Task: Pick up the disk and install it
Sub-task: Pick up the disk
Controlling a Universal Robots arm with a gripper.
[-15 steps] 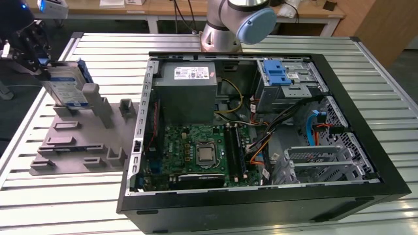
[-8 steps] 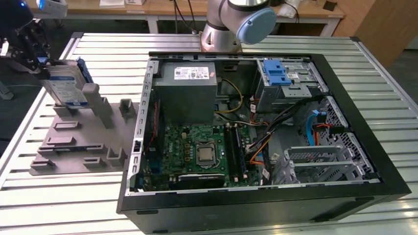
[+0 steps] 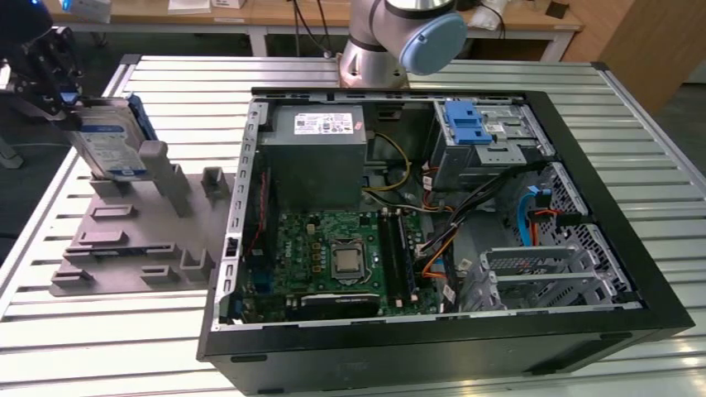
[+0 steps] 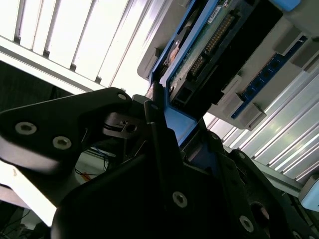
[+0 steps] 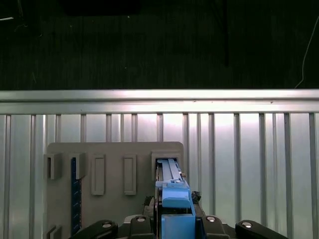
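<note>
Disk [image 3: 108, 142] held by its upper end: the claw [image 3: 64, 107] is closed on it, and in the second wrist view a black finger [image 4: 155, 130] presses flat against the blue carrier frame [image 4: 177, 122] that rims the drive. In the first wrist view the claw [image 5: 175, 220] clamps that blue frame [image 5: 176, 199] from both sides, with the disk running away from it edge-on toward a slot in the grey holder [image 5: 114, 159]. In the exterior view the disk stands tilted, label side showing, with its lower edge at the holder's [image 3: 132, 240] uprights; whether it is seated there cannot be told. The holder lies on the slatted metal surface [image 3: 99, 347] at the exterior view's left. Close beside it, toward the exterior view's right, the open computer case [image 3: 441, 356] lies on the same surface, with the arm's base [image 3: 375, 58] behind it.
</note>
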